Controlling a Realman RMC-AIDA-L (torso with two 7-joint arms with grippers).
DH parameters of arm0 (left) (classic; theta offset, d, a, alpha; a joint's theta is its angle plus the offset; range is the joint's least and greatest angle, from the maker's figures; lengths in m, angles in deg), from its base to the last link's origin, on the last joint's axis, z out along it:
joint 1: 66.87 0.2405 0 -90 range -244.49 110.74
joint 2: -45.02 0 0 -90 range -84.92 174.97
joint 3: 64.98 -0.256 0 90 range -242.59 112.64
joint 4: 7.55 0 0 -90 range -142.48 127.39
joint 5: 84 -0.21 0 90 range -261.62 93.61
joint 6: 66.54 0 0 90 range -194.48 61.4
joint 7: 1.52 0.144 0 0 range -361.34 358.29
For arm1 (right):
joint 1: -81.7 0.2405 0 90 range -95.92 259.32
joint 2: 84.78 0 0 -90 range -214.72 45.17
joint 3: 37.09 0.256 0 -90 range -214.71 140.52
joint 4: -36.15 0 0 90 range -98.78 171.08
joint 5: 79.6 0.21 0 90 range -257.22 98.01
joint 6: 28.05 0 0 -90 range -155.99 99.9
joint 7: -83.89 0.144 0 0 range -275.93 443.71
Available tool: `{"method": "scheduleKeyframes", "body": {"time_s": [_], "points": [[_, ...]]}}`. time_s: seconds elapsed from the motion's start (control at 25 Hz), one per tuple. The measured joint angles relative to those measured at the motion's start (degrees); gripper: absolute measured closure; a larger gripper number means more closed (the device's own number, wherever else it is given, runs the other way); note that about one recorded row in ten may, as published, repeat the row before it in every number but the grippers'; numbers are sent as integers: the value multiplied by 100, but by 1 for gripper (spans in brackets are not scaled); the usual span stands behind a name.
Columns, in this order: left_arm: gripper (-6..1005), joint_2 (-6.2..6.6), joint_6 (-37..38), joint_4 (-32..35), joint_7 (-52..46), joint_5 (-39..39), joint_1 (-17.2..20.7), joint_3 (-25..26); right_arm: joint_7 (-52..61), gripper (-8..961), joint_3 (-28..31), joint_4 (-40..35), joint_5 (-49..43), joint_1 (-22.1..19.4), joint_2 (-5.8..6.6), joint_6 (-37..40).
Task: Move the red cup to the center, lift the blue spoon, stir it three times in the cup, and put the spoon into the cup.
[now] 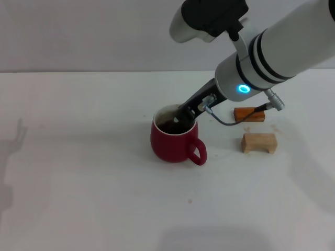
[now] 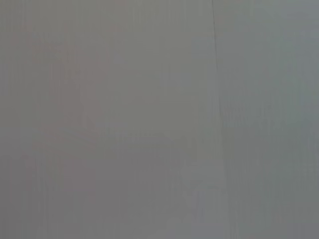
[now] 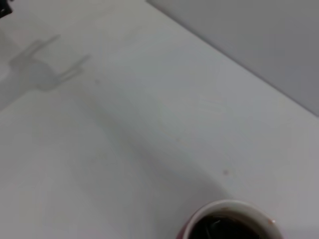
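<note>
Red cup (image 1: pixel 175 141) stands near the middle of the bench (image 1: pixel 78 183), handle toward the right, dark liquid inside. Right gripper (image 1: pixel 184 116) reaches down over the cup's rim; cannot tell whether its fingers are spread or pinching. Blue spoon not made out; a greyish shape sits in the liquid. Judged step: stirring or depositing the spoon. Next: release, withdraw upward without tipping the cup. Left arm not in view.

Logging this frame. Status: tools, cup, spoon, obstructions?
Right tool down at the red cup mouth, grip state unreadable. Left tool out of view. Blue spoon not discernible. Two wooden blocks robot-right of the cup, apart from it.
</note>
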Motion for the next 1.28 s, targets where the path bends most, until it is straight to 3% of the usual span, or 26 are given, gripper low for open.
{"method": "scheduleKeyframes", "body": {"time_s": [0.6,0.8,0.96,1.16,1.2,1.24,1.28], "points": [[147,1,11,-14,2,1,11,-12,37,817,-17,13,-145,-102,-1,25],[147,0,12,-10,4,1,11,-12,60,622,28,177,-220,-163,-1,94],[147,0,15,0,4,1,17,-10,101,611,14,581,-605,-313,-4,344],[147,1,19,8,-7,-1,20,8,157,602,-303,1493,-1693,-999,-36,1652],[147,1,20,4,-12,-2,20,17,160,600,-592,1894,-2059,-1607,-39,2692],[147,1,20,4,-15,-1,20,18,160,599,-592,1894,-2059,-1607,-39,2692],[147,1,20,4,-19,-1,20,20,159,598,-780,2127,-2165,-2191,-36,3732]]}}
